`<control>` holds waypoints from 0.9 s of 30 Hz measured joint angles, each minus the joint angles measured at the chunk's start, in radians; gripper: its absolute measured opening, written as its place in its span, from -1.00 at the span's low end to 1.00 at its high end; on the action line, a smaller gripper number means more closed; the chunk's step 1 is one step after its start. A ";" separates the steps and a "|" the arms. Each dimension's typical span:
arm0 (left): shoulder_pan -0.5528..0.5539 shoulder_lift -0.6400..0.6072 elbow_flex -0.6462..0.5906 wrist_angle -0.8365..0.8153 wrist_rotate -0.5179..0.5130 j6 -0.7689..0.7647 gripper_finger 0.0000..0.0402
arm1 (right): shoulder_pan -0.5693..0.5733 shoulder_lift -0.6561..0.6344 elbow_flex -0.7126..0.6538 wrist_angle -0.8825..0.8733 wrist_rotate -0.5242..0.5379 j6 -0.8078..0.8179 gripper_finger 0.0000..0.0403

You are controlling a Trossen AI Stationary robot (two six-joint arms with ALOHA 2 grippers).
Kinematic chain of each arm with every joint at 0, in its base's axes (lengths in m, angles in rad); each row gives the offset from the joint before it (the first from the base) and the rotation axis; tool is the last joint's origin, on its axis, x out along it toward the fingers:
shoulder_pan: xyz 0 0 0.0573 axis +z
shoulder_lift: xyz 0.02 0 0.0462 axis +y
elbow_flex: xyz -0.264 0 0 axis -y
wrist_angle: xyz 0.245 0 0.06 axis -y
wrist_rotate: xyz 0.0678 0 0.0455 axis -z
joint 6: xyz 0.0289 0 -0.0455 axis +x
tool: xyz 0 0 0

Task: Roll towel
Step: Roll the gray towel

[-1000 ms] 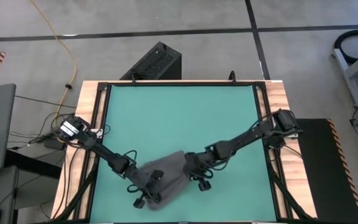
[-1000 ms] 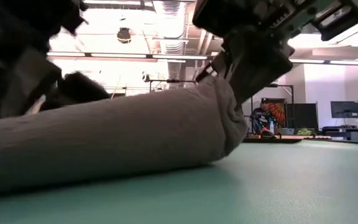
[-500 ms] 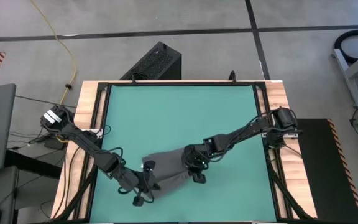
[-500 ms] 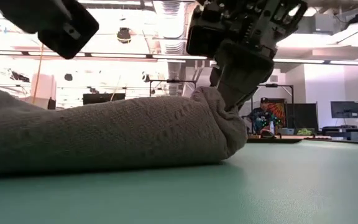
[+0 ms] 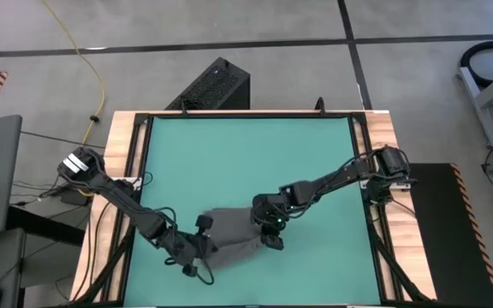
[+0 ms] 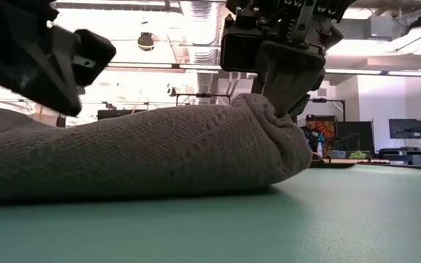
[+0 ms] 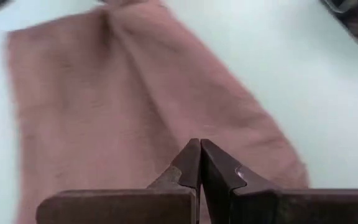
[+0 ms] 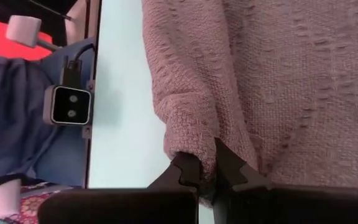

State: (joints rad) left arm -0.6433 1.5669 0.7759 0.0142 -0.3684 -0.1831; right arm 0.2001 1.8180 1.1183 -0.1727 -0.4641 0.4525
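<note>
While the towel (image 5: 234, 233) lies bunched on the green mat (image 5: 246, 162) near its front edge, the right gripper (image 5: 268, 225) pinches the towel's right end; the left gripper (image 5: 197, 251), fingers pressed together, sits at the towel's left end.

The right tool (image 8: 207, 171) is pinching a fold at the edge of the towel (image 8: 278, 81), its fingers (image 8: 185, 169) closed on the knitted cloth. Beside the towel, the green mat (image 8: 120, 124) is showing, with a small camera (image 8: 70, 106) sitting at its border.
</note>
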 joint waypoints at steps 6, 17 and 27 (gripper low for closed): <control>0.033 0.085 -0.062 0.081 0.012 0.096 -1.00 | -0.001 0.000 0.000 -0.005 -0.004 0.005 -0.88; 0.143 0.136 -0.130 0.254 0.181 0.116 -1.00 | 0.002 -0.001 0.000 -0.025 0.070 0.176 -0.88; 0.123 0.147 -0.233 0.422 0.199 -0.099 -1.00 | 0.055 -0.002 0.002 -0.190 0.216 0.280 -0.88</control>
State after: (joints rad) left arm -0.5208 1.7143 0.5430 0.4357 -0.1692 -0.2820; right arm 0.2550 1.8156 1.1202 -0.3630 -0.2479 0.7322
